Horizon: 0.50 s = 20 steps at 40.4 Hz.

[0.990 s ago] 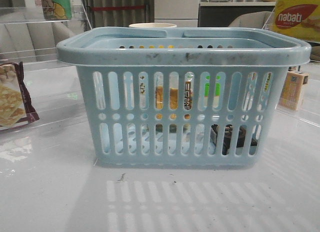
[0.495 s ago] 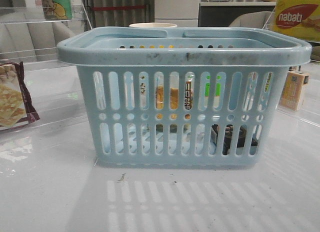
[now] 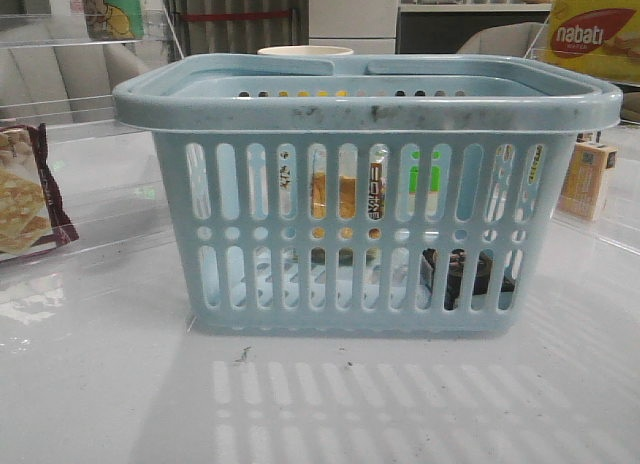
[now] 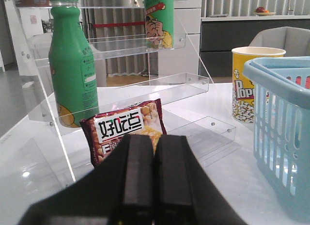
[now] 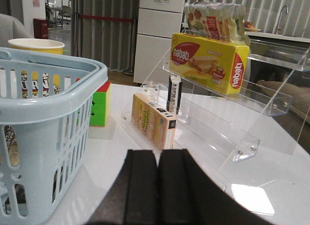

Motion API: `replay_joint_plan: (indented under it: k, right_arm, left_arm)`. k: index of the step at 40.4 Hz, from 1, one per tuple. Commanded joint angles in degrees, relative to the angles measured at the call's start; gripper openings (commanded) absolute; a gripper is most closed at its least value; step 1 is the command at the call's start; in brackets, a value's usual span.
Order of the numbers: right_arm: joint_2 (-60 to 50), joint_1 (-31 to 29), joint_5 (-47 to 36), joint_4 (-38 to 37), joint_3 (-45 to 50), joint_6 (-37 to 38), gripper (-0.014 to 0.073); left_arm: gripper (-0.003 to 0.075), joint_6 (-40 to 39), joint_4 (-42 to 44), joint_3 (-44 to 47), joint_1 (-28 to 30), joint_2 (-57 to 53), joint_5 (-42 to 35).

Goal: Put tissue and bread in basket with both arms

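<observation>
The light-blue basket (image 3: 365,114) stands mid-table. Through its slots I see the bread (image 3: 345,194), a clear packet of golden pieces with a dark label strip, standing inside near the middle. The blackish-brown tissue (image 3: 465,274) lies low on the basket floor at the right. My left gripper (image 4: 155,142) is shut and empty, to the left of the basket (image 4: 283,133), in front of a cracker packet. My right gripper (image 5: 158,159) is shut and empty, to the right of the basket (image 5: 48,113). Neither gripper shows in the front view.
A maroon-edged cracker packet (image 4: 123,130), green bottle (image 4: 72,74) and clear acrylic shelf stand at the left. A popcorn cup (image 4: 252,84) stands behind the basket. At the right are a yellow nabati box (image 5: 210,60), an orange carton (image 5: 152,119), a colour cube (image 5: 99,106) and another clear shelf.
</observation>
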Motion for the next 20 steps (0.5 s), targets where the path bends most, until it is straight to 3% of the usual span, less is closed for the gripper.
replay_joint_plan:
  k: [1, 20]
  right_arm:
    - [-0.94, -0.65, -5.98, 0.35, 0.08, -0.71, 0.0057]
    - [-0.94, -1.36, -6.44, -3.48, 0.08, 4.36, 0.0057]
  left_arm:
    - [0.0091, -0.45, -0.06, 0.03, -0.42, -0.95, -4.99]
    - [0.0091, -0.45, -0.06, 0.03, -0.42, -0.95, -4.99]
